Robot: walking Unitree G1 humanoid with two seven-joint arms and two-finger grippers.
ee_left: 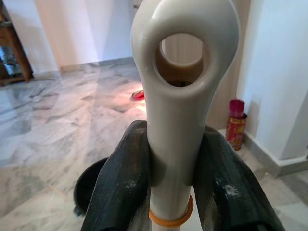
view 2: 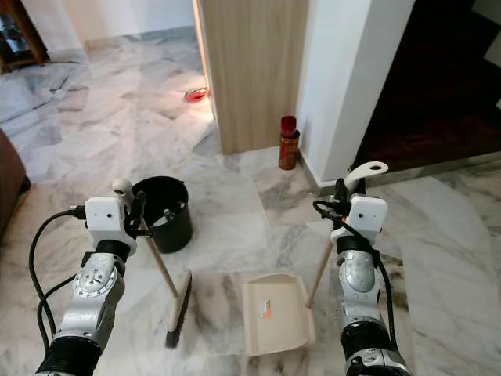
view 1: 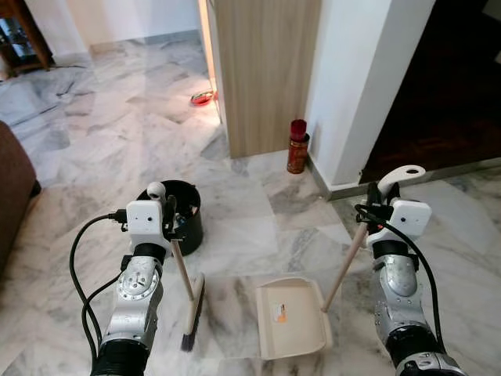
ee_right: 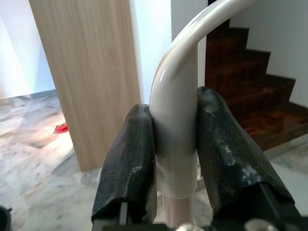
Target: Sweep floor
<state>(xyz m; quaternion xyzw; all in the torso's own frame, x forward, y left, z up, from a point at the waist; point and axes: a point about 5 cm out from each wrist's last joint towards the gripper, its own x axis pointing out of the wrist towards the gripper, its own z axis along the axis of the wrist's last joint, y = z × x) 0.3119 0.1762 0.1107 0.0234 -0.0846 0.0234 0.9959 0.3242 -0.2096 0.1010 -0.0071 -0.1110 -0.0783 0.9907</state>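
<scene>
My left gripper is shut on the cream top of a broom handle. The wooden shaft slants down to the broom head, which rests on the marble floor. My right gripper is shut on the curved cream grip of a long-handled dustpan. Its cream pan lies flat on the floor between my arms, just right of the broom head. A black bin stands right behind the left gripper.
A red can stands at the foot of a white wall corner, beside a wooden panel. A small red item lies further back. A brown sofa edges the left. Dark wooden stairs rise at the right.
</scene>
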